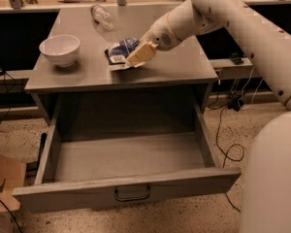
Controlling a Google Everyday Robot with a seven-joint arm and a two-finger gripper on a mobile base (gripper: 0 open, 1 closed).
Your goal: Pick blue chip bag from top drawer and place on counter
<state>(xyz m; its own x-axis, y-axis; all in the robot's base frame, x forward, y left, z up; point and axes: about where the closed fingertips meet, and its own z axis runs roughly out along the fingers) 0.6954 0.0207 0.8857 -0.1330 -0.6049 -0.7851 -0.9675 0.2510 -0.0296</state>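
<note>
The blue chip bag (118,52) is blue and white and sits low over the middle of the counter (184,62), touching or nearly touching it. My gripper (136,57) reaches in from the right, its cream fingers (141,53) open at the bag's right side. The top drawer (126,186) is pulled fully open below, its inside bare, with a dark wire handle (132,194) at the centre of its front panel.
A white bowl (60,49) stands on the counter's left side. A clear plastic bottle (103,16) lies at the counter's back. Cables (231,144) trail on the floor to the right. A cardboard box (2,183) sits at the lower left. My white arm fills the right.
</note>
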